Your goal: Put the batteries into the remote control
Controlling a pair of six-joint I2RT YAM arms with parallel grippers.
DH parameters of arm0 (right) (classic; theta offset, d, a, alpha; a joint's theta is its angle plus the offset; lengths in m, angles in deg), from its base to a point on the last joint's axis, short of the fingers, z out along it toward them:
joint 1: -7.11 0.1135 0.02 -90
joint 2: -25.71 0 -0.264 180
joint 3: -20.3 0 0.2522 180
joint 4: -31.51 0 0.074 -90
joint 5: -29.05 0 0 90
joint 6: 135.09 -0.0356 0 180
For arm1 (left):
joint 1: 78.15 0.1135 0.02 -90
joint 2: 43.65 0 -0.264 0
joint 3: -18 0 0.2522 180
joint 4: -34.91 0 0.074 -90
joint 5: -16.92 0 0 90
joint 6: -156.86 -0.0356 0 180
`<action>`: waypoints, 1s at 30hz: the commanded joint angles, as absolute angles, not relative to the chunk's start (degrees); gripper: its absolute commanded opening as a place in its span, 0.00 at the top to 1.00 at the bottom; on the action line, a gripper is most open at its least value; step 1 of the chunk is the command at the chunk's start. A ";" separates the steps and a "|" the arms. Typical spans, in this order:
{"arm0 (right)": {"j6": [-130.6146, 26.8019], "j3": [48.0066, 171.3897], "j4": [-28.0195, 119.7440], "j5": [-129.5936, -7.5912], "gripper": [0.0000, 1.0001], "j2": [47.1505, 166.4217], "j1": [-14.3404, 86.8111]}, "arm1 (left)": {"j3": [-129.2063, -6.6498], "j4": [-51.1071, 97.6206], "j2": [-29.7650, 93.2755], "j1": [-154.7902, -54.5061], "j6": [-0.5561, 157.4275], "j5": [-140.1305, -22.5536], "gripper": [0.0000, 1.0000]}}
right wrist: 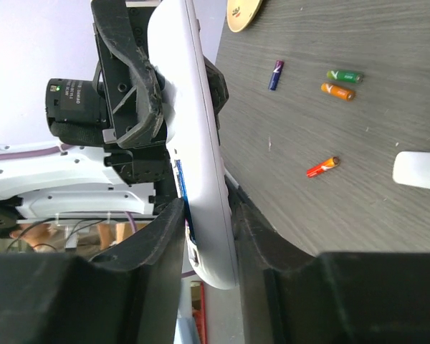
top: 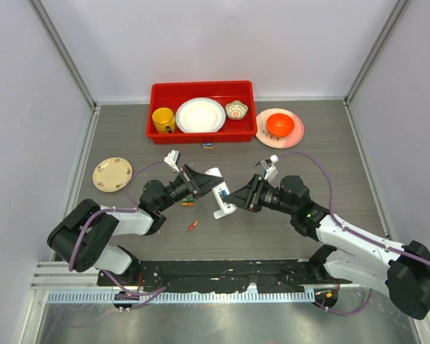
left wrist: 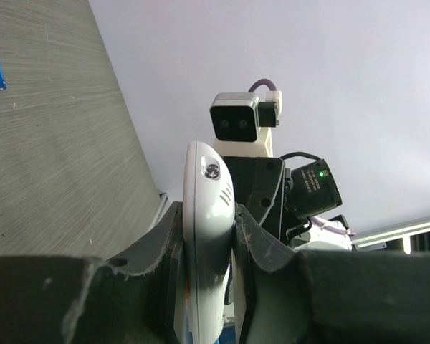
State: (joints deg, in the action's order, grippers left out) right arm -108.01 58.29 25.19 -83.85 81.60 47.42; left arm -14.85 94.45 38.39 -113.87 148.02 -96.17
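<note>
The remote control [right wrist: 197, 143] is held off the table [top: 308, 158] at the centre of the top view, gripped from two sides. The left gripper [left wrist: 208, 215] is clamped on its upper part. The jaws of the right gripper [right wrist: 208, 215] stand narrow against both sides of its lower end.

One blue battery [right wrist: 180, 188] is seen in the slot. Four loose batteries are counted at the upper right of the right wrist view: purple [right wrist: 275, 74], green [right wrist: 344, 75], orange [right wrist: 337, 91] and red [right wrist: 322, 167]. One flat white cover [right wrist: 419, 170] lies at that view's right edge.

At the top of the overhead view, one red tray [top: 158, 132] holds one yellow mug [top: 163, 119], one white plate [top: 200, 115] and one patterned bowl [top: 236, 109]. One orange bowl [top: 280, 125] sits on one pink plate [top: 295, 136] to its right. One beige plate [top: 112, 174] lies at the left.
</note>
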 commanded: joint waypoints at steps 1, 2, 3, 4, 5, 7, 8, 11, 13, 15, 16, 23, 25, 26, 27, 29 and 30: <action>-106.62 60.69 25.75 -82.49 0.73 81.96 47.19 | -17.29 109.75 36.94 -114.10 147.63 -96.72 1.00; -106.53 60.69 26.28 -82.31 0.76 81.96 47.19 | -17.29 109.75 36.94 -114.18 147.63 -96.72 1.00; -106.61 60.69 26.46 -81.96 0.77 82.13 47.27 | -17.38 109.75 36.94 -114.10 147.54 -96.64 1.00; -106.62 60.61 26.63 -81.87 0.80 82.22 47.10 | -17.47 109.75 36.94 -114.18 147.54 -96.55 1.00; -106.53 60.52 26.72 -81.87 0.81 82.39 47.27 | -17.64 109.75 36.94 -114.18 147.63 -96.55 1.00; -106.70 60.34 27.07 -81.87 0.88 82.66 47.19 | -17.82 109.75 36.94 -114.10 147.54 -96.55 1.00; -106.70 60.17 27.16 -81.87 0.90 82.75 47.19 | -17.82 109.75 36.86 -114.10 147.54 -96.46 1.00; -106.96 59.99 26.29 -82.48 0.90 82.75 47.19 | -18.08 109.75 37.03 -114.10 147.36 -96.72 1.00; -107.75 60.08 25.76 -82.31 0.72 82.22 47.19 | -17.91 109.75 37.30 -114.18 147.28 -96.90 1.00; -108.28 60.34 25.40 -82.05 0.59 81.43 46.84 | -17.56 109.75 37.56 -114.18 147.28 -97.07 1.00; -108.63 60.52 25.32 -81.96 0.53 81.34 46.75 | -17.29 109.75 37.65 -114.18 147.10 -97.07 1.00; -107.42 64.11 27.33 -81.26 0.46 80.02 45.25 | -16.76 109.75 37.82 -114.18 146.84 -97.25 1.00; -106.88 64.65 28.04 -81.08 0.47 80.63 45.08 | -16.94 109.75 37.91 -114.27 146.75 -97.25 1.00; -106.88 64.74 27.78 -81.08 0.47 81.07 44.99 | -16.94 109.75 38.00 -114.36 146.75 -97.34 1.00; -107.05 64.65 27.43 -81.25 0.47 81.34 44.99 | -17.03 109.75 38.00 -114.45 146.75 -97.25 1.00; -107.06 64.82 26.64 -81.69 0.50 82.47 44.99 | -17.03 109.75 38.00 -114.45 146.75 -97.16 1.00; -107.05 64.91 26.46 -81.87 0.51 82.92 44.99 | -17.03 109.75 37.91 -114.53 146.75 -97.25 1.00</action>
State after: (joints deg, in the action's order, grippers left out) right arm -107.94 62.55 28.19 -81.99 81.65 45.19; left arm -15.31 94.63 38.39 -114.20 147.45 -96.70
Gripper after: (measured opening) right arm 0.511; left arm 0.273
